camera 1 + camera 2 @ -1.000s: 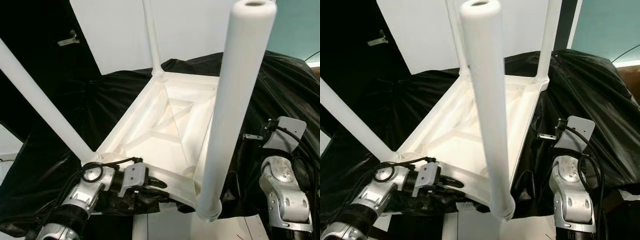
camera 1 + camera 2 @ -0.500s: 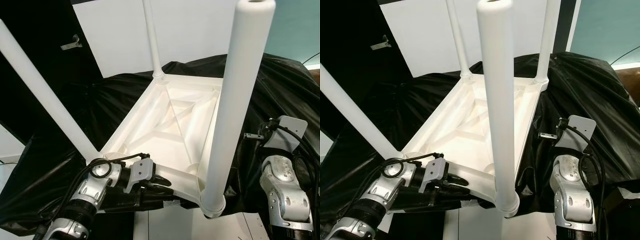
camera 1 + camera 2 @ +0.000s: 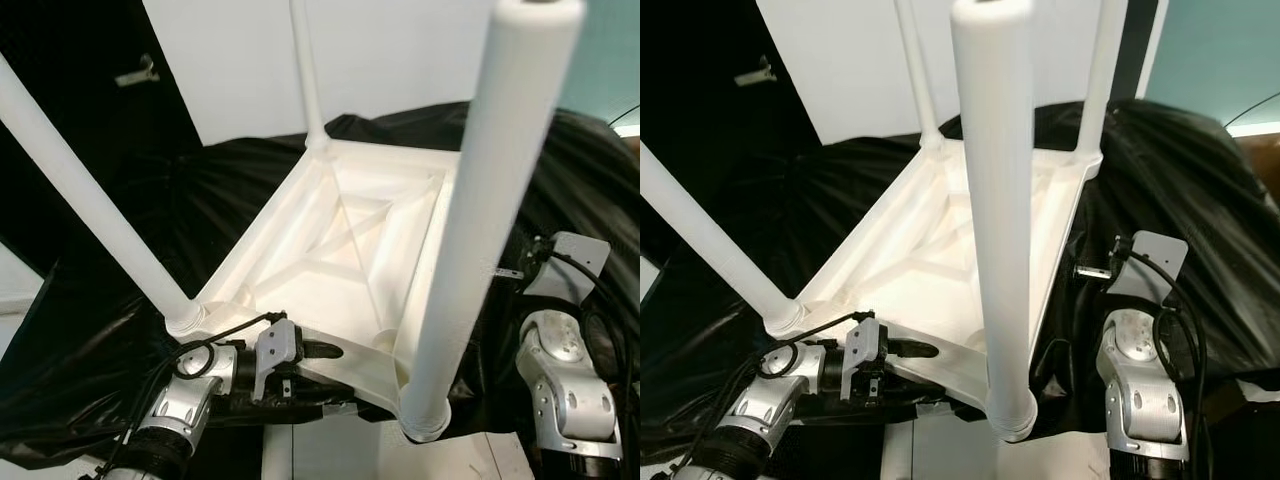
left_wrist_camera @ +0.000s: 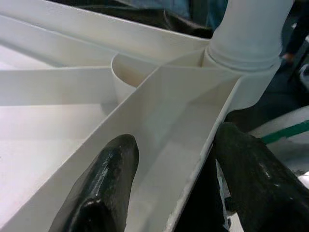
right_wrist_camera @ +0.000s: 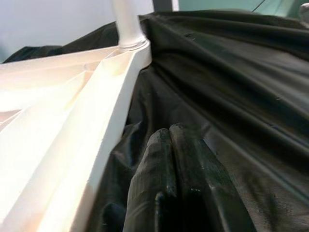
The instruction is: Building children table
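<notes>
A: The children's table (image 3: 340, 250) lies upside down on a black sheet (image 3: 120, 340), underside up, with its legs pointing upward. In the left eye view, the nearest leg (image 3: 470, 220) rises from the near right corner, and another leg (image 3: 80, 200) leans out from the near left corner.

B: And the left hand (image 3: 325, 352)?

A: It reaches from the left along the near edge rail, which runs crosswise in front of the robot. Its tips point toward the corner where the nearest leg sits.

B: Anything different in the right eye view?

A: Same scene. The left hand (image 3: 915, 350) is at the near rail, and the right arm (image 3: 1140, 390) hangs beside the table's right side, below the rim. The left hand is plainly the one on the work.

B: What does the left wrist view add?

A: One black finger (image 4: 104, 188) is inside the rail's channel and the other is outside the rim, so the hand is spread across the rail wall (image 4: 193, 159). I'd say it is straddling rather than squeezing, though the contact itself is hard to see. The leg's socket (image 4: 246, 48) lies straight ahead along the rail.

B: And the right wrist view?

A: The right hand (image 5: 181, 193) has its fingers pressed together on nothing, over the sheet, just beside the table's side rail (image 5: 111, 111). A far leg (image 5: 126, 24) stands beyond.
</notes>
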Motion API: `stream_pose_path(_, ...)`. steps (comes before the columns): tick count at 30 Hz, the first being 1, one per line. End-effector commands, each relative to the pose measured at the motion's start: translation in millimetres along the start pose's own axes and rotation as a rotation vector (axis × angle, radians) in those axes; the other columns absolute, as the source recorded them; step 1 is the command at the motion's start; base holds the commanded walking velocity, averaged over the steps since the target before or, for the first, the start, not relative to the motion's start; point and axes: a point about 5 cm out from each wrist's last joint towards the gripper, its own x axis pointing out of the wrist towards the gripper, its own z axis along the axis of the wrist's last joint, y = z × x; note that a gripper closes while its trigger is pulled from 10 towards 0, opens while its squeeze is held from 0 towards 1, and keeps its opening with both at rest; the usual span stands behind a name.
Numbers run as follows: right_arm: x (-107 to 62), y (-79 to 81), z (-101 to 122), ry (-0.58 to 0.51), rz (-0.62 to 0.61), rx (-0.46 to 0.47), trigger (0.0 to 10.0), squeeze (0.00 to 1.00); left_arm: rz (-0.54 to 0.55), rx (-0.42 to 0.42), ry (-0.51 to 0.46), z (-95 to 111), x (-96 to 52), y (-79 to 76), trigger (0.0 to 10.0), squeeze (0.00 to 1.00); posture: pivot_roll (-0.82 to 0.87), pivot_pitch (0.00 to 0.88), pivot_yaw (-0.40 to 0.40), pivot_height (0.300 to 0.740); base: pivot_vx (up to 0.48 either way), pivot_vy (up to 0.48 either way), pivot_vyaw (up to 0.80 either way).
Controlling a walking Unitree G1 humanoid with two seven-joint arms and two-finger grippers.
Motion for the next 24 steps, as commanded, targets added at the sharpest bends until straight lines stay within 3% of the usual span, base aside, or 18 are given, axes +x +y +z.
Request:
stream_pose_path(1,0.5,3.6,-0.4,0.004,0.008,0.007,10.0,0.00,-0.028,-0.019,-0.020,-0.9,-5.1,-3.1,10.0,0.00,-0.05,0.000,0.077,0.740,0.000,0.000,0.00)
stream_pose_path(7,-0.1,3.9,-1.4,0.007,0.005,0.010,10.0,0.00,0.009,-0.024,-0.132,11.6,-15.3,3.4,10.0,0.00,-0.05,0.000,0.081,0.740,0.000,0.000,0.00)
stream_pose_path(13,-1.6,3.1,-2.6,0.009,-0.003,0.011,10.0,0.00,0.164,-0.055,-0.222,16.7,-27.2,14.6,10.0,0.00,-0.05,0.000,0.091,0.740,0.000,0.000,0.00)
stream_pose_path(15,-2.2,2.9,-3.4,0.012,-0.005,0.012,10.0,0.00,0.206,-0.068,-0.250,15.3,-29.1,13.2,10.0,0.00,-0.05,0.000,0.089,0.740,0.000,0.000,0.00)
stream_pose_path(16,-3.1,4.1,-5.0,0.017,-0.003,0.013,10.0,0.00,0.278,-0.082,-0.286,9.7,-32.1,7.5,10.0,0.00,-0.05,0.000,0.089,0.740,0.000,0.000,0.00)
stream_pose_path(21,-3.1,5.3,-5.6,0.020,0.002,0.012,10.0,0.00,0.386,-0.073,-0.311,6.7,-35.7,6.1,10.0,0.00,-0.04,0.000,0.089,0.740,0.000,0.000,0.00)
stream_pose_path(22,-2.7,5.1,-5.3,0.019,0.001,0.013,10.0,0.00,0.482,-0.071,-0.337,7.4,-40.0,9.3,10.0,0.00,-0.04,0.000,0.090,0.740,0.000,0.000,0.00)
stream_pose_path(23,-1.9,4.5,-5.0,0.018,-0.001,0.013,10.0,0.00,0.667,-0.065,-0.371,7.5,-51.3,15.0,10.0,0.00,-0.03,0.000,0.088,0.740,0.000,0.000,0.00)
stream_pose_path(24,-1.9,4.5,-5.0,0.018,-0.001,0.013,10.0,0.00,0.667,-0.065,-0.371,7.5,-51.3,15.0,10.0,0.00,-0.03,0.000,0.088,0.740,0.000,0.000,0.00)
